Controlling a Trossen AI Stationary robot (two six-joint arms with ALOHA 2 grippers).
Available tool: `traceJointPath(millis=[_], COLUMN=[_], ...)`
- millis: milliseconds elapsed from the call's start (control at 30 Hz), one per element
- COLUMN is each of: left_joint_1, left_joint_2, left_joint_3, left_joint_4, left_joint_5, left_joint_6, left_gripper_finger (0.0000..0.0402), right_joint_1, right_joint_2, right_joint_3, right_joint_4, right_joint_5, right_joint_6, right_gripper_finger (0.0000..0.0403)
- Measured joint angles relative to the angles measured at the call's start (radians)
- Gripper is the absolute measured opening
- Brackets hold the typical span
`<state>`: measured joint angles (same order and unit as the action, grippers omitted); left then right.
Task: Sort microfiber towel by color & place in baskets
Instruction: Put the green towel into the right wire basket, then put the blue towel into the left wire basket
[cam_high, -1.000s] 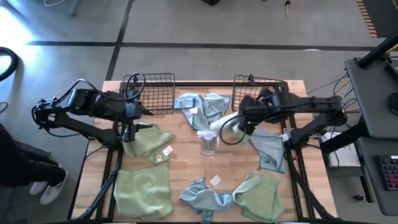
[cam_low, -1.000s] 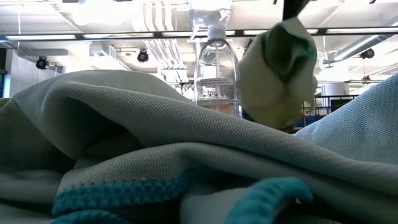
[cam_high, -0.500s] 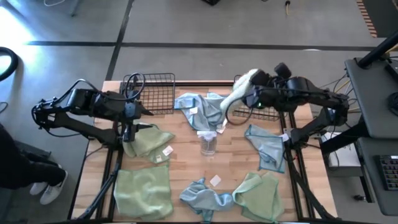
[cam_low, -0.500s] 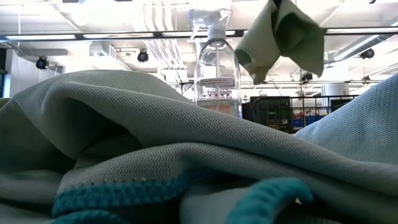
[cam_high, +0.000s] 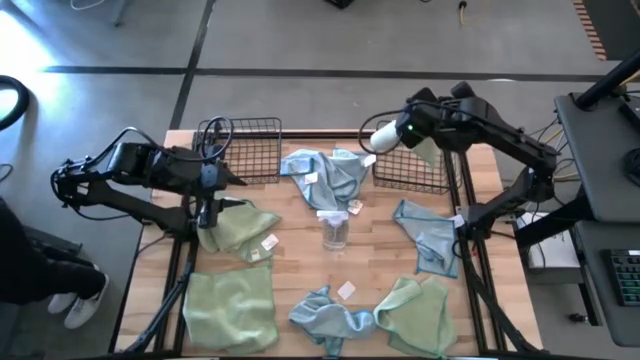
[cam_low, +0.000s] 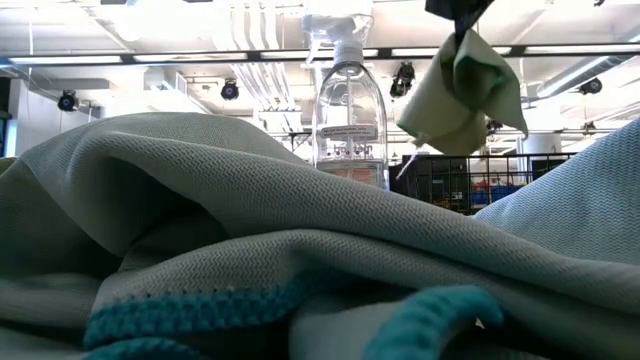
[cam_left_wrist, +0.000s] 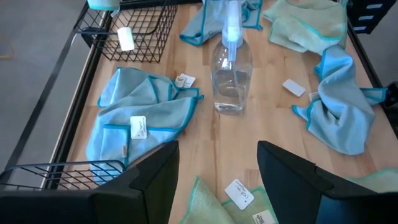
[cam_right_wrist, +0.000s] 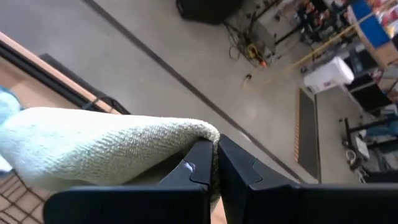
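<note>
One green towel (cam_high: 385, 137) hangs pinched in the right gripper (cam_high: 404, 131) over the right basket (cam_high: 412, 172). Six more towels lie on the table (cam_high: 300, 262); both baskets look empty. Left gripper (cam_high: 222, 178) waits, fingers apart, beside the left basket (cam_high: 250, 150).

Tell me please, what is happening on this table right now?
The robot is sorting towels by color into two baskets. The right gripper is shut on a pale green towel and holds it in the air above the right basket, not yet released. The left gripper is open and waits beside the left basket. More blue and green towels lie around a clear spray bottle on the table.
</note>
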<state>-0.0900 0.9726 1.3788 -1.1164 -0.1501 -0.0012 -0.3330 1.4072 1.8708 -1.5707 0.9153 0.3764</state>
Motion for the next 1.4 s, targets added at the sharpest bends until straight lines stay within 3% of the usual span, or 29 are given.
traceJointPath(millis=[100, 267, 367, 733, 933, 1133, 1400], left_joint_1=[0.000, 0.000, 0.000, 0.000, 0.000, 0.000, 0.000], left_joint_2=[0.000, 0.000, 0.000, 0.000, 0.000, 0.000, 0.001], left_joint_3=[0.000, 0.000, 0.000, 0.000, 0.000, 0.000, 0.000], left_joint_4=[0.000, 0.000, 0.000, -0.011, -0.019, -0.032, -0.032], left_joint_5=[0.000, 0.000, 0.000, 0.000, 0.001, 0.002, 0.002], left_joint_6=[-0.008, -0.008, -0.008, -0.008, -0.016, -0.008, 0.018], left_gripper_finger=[0.0201, 0.0201, 0.0201, 0.0201, 0.0201, 0.0201, 0.0201], right_joint_1=[-0.037, -0.085, -0.094, -0.100, -0.097, -0.028, 0.153], right_joint_2=[-0.008, -0.020, -0.023, -0.037, -0.071, -0.106, -0.109], right_joint_3=[-0.036, -0.092, -0.125, -0.176, -0.204, -0.307, -0.510], right_joint_4=[0.000, -0.001, 0.000, 0.000, 0.001, 0.000, -0.001], right_joint_5=[-0.010, -0.179, -0.191, -0.322, -0.732, -0.897, -1.093], right_joint_6=[-0.011, -0.029, -0.026, -0.032, 0.063, 0.193, 0.328], right_gripper_finger=[0.0009, 0.0009, 0.0017, 0.0103, 0.0106, 0.0088, 0.0084])
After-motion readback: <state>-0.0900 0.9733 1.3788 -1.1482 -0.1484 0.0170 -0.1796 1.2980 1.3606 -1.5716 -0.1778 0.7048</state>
